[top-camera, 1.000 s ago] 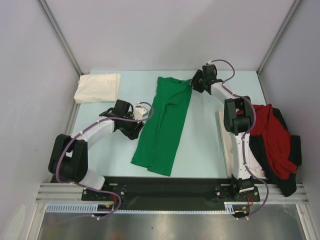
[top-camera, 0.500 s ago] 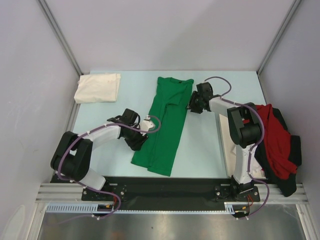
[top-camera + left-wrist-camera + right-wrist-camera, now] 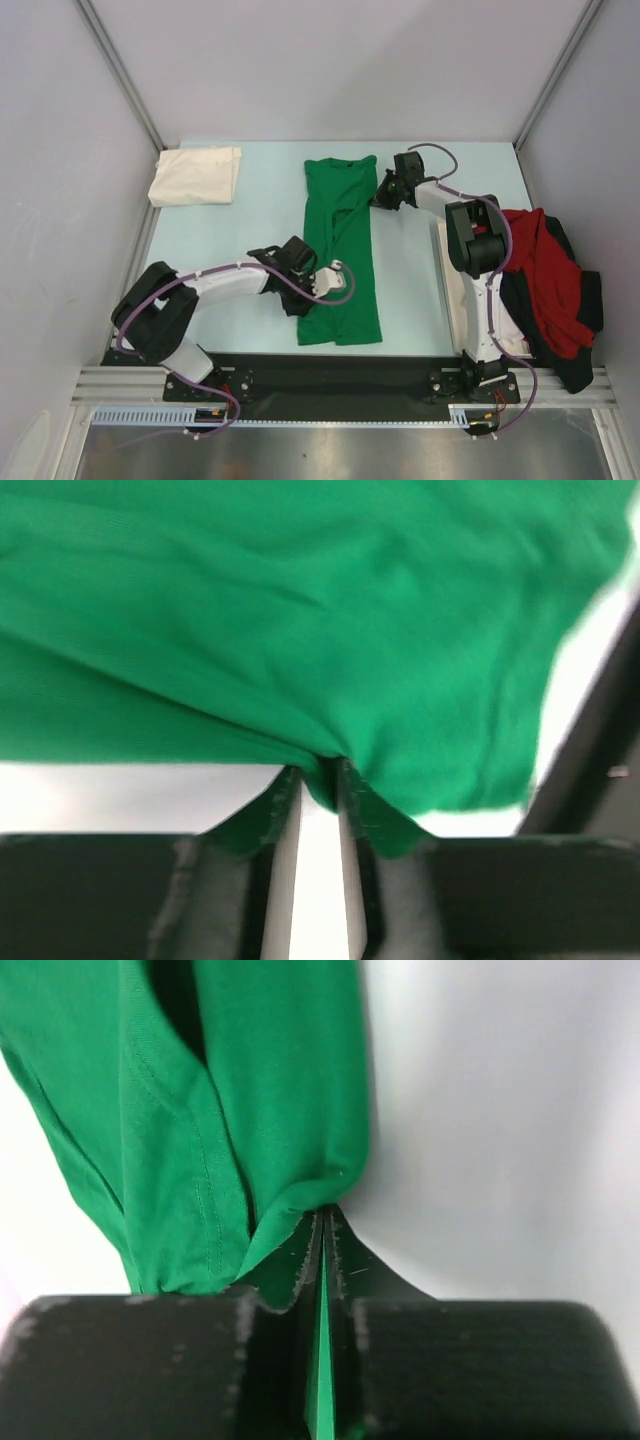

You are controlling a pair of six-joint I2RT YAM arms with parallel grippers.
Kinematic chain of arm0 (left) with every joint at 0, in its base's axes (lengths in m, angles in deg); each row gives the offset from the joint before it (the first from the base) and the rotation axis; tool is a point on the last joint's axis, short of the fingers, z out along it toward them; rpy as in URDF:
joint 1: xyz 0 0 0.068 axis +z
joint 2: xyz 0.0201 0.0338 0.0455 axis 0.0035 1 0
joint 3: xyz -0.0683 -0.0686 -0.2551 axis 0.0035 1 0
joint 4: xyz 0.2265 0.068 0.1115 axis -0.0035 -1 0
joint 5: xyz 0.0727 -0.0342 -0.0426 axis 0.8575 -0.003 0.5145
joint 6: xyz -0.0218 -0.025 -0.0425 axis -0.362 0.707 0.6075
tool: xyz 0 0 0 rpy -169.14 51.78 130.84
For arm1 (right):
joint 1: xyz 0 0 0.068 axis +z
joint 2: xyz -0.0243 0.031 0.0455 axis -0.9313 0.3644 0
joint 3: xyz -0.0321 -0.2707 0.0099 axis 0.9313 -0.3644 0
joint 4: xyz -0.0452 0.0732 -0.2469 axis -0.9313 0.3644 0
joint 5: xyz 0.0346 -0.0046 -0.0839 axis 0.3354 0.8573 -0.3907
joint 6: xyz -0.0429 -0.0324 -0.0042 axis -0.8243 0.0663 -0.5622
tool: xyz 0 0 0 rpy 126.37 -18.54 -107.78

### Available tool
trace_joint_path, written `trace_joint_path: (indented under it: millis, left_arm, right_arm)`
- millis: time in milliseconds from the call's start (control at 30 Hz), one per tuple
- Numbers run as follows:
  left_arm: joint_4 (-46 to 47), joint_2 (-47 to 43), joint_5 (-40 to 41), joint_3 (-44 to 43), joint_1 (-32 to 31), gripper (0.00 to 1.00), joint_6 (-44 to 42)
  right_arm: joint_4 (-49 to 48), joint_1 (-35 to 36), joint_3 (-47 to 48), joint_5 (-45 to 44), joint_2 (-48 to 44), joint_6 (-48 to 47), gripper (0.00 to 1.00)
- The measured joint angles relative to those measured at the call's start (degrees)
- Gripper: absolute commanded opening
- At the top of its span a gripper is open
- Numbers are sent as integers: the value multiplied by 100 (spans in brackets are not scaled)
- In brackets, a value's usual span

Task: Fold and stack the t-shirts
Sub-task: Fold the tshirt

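Note:
A bright green t-shirt, folded into a long strip, lies down the middle of the table. My left gripper is at its near left edge. In the left wrist view the left gripper has a bunch of green cloth pinched between its tips. My right gripper is at the shirt's far right edge, and the right wrist view shows the right gripper shut flat on a fold of green fabric. A folded cream-white t-shirt lies at the far left. A red t-shirt and a dark one are heaped at the right.
A flat white tray lies under the right arm, beside the heap of shirts. Grey walls with metal posts close in the table on three sides. The black base rail runs along the near edge.
Both grippers closed on the green shirt's edges. The left gripper moved nearer and to the right, swinging the shirt's near end right, so the strip now lies straight.

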Motion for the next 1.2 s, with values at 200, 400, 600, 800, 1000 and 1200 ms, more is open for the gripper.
trace_joint_path:
  millis: [200, 400, 600, 800, 1000, 1200]
  left_arm:
    - [-229, -179, -192, 15, -496, 42, -9]
    - [-439, -1421, 501, 337, -516, 47, -125]
    - [-155, -1928, 1172, 634, -1309, 49, -415]
    - [129, -2337, 1040, 1515, -2243, 52, -973]
    - [638, -3156, 905, 1976, -2260, 54, -1534]
    - [911, -2874, 907, 2109, -2269, 54, -1923]
  right_arm:
    - [273, -61, -66, -179, -223, -192, 44]
    - [726, 17, -2044, -553, -2081, -490, 50]
    - [1244, 822, -3853, -645, -4146, -570, 51]
    - [1982, 1550, -5259, -741, -5547, -306, 52]
    - [2339, 2188, -6234, -774, -6695, 313, 51]
    - [2247, 2520, -6378, -769, -6738, 730, 50]
